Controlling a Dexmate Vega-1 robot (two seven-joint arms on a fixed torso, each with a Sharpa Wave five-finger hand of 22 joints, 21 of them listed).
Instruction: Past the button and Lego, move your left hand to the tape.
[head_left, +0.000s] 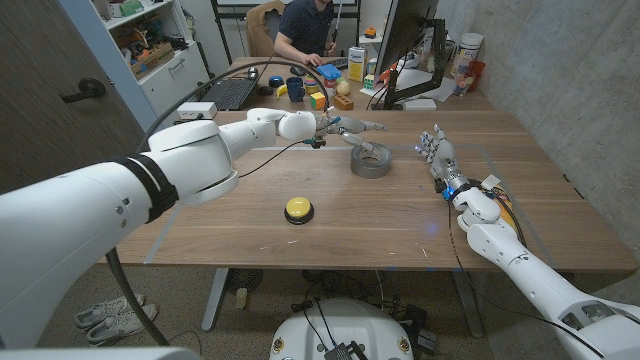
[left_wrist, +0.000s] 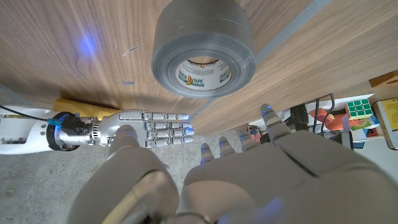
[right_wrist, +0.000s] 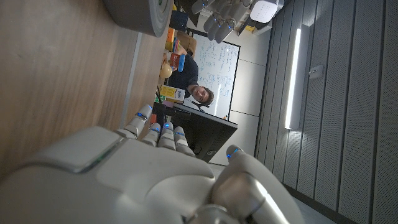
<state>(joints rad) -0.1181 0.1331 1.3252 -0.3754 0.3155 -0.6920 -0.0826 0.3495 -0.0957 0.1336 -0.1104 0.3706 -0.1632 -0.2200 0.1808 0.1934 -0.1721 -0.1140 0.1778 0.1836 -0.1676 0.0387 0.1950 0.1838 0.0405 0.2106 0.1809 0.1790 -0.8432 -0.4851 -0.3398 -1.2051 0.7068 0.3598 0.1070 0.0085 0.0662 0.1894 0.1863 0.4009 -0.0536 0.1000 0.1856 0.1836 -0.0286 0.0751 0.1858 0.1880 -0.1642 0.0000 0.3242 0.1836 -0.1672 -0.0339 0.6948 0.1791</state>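
Observation:
A grey roll of duct tape (head_left: 371, 159) lies on the wooden table (head_left: 400, 220), right of centre; the same tape (left_wrist: 203, 51) shows its label in the left wrist view. My left hand (head_left: 345, 127) hovers just above and behind the tape's far edge, fingers spread and holding nothing; that left hand (left_wrist: 249, 180) shows from the palm side in its wrist view. A yellow button (head_left: 299, 209) sits nearer the front, left of the tape. My right hand (head_left: 438, 153) stands on its edge to the right of the tape, fingers straight. The right hand (left_wrist: 149, 129) is also seen beyond the tape.
A person (head_left: 308, 28) sits at a desk behind the table with a laptop (head_left: 230, 92), a monitor (head_left: 412, 50), a Rubik's cube (head_left: 317, 99) and boxes. A black cable (head_left: 280, 150) crosses the table's far left.

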